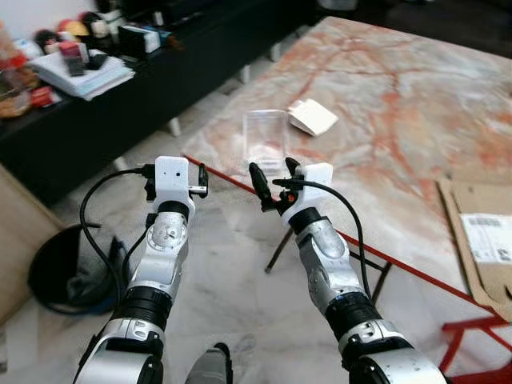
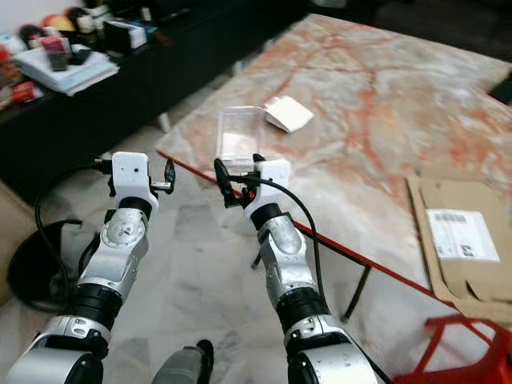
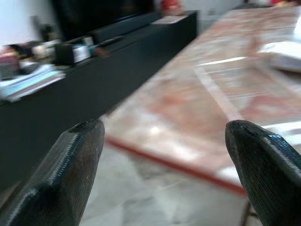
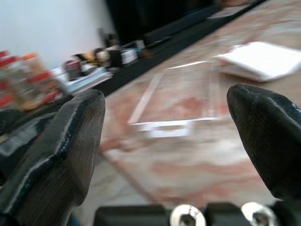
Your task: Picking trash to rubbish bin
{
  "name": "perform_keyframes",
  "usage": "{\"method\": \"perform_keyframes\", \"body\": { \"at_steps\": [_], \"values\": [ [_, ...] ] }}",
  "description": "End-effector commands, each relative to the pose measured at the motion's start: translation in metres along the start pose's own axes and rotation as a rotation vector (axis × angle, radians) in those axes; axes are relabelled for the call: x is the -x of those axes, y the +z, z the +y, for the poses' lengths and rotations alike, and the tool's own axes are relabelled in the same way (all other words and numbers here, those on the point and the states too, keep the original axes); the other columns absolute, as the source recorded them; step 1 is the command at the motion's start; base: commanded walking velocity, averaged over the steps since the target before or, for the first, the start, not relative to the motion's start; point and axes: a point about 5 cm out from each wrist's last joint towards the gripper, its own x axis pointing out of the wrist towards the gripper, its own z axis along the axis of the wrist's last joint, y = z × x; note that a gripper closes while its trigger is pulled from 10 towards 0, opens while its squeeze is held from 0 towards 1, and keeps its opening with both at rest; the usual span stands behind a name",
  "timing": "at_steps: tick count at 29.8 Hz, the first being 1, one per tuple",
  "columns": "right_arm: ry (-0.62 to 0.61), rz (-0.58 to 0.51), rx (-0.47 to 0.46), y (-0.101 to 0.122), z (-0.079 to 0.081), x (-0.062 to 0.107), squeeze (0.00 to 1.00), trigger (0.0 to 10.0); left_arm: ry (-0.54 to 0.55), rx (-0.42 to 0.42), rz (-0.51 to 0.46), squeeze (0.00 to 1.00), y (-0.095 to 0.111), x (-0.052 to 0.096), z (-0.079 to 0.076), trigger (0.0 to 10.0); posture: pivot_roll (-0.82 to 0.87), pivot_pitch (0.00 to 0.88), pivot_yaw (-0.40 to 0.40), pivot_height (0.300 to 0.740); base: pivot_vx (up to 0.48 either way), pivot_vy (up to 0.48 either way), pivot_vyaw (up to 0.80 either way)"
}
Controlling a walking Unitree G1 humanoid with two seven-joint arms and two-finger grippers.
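A marble table (image 1: 416, 104) with pink and rust veins and a red edge filled most of the scene. A flattened cardboard box (image 1: 472, 240) lay at its right side, a white shipping label (image 1: 488, 236) stuck on top. Part of a red metal frame (image 1: 472, 344) showed below that corner. To the left, a long black cabinet (image 1: 120, 104) ran along the wall, holding a stack of papers (image 1: 84, 76), small jars and boxes. The floor (image 1: 232, 296) was pale marble tile, and a black cable (image 1: 96, 240) looped above it from each robot arm.
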Motion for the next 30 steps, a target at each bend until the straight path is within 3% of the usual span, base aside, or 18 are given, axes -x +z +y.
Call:
{"method": "perform_keyframes", "body": {
  "at_steps": [1, 25, 29, 30],
  "values": [
    [0.007, -0.016, -0.003, 0.0024, 0.0036, -0.0014, 0.00, 10.0, 0.020, 0.002, -0.038, 0.00, 0.0069, -0.0020, 0.0053, 10.0, 0.13, 0.169, -0.016, 0.740, 0.401, 0.000, 0.00],
    [0.032, -0.019, 0.022, 0.0033, 0.0069, -0.0022, 0.00, 10.0, 0.024, -0.010, -0.070, 0.00, 0.0119, -0.0017, 0.0066, 10.0, 0.13, 0.167, -0.017, 0.740, 0.404, 0.000, 0.09],
    [0.044, -0.021, 0.026, 0.0032, 0.0089, -0.0023, 0.00, 10.0, 0.024, -0.013, -0.075, 0.00, 0.0127, -0.0018, 0.0069, 10.0, 0.13, 0.166, -0.018, 0.740, 0.405, 0.000, 0.80],
    [0.039, -0.021, -0.008, 0.0026, 0.0088, -0.0024, 0.00, 10.0, 0.025, -0.013, -0.076, 0.00, 0.0127, -0.0017, 0.0070, 10.0, 0.13, 0.166, -0.018, 0.740, 0.405, 0.000, 0.00]
  ]
}}
